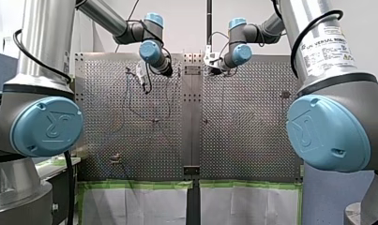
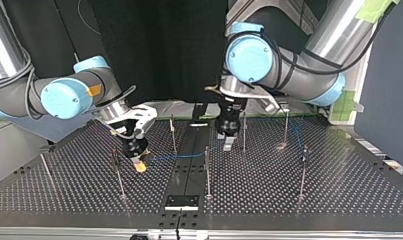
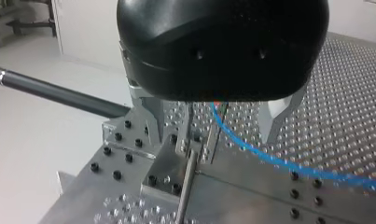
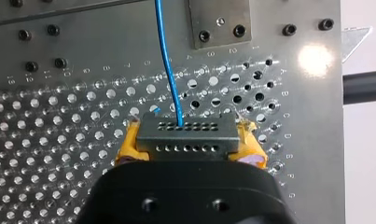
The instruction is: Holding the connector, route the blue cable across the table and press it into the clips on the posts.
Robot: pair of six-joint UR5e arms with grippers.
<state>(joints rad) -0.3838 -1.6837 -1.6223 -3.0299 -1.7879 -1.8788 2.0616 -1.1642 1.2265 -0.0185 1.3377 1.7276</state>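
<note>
— Top view first: what crowds our right gripper (image 2: 139,165)?
— One thin post (image 2: 118,172) stands just beside it. A second post (image 2: 207,170) rises between it and our left gripper (image 2: 228,144). More posts stand behind both grippers and toward that view's right.
— And the task's things?
— The connector (image 4: 188,137) is pinched between our right gripper's yellow pads (image 4: 127,147). The blue cable (image 2: 174,156) runs from it across the table's middle seam to our left gripper. That gripper's metal fingers (image 3: 146,119) are spread, with the cable passing between them.
— Where do we have room?
— The perforated table (image 2: 339,195) lies open only between the posts from both grippers to the top view's near edge, where a small black plate (image 2: 181,201) sits. In the right wrist view, the table's edge runs close beside our gripper.
</note>
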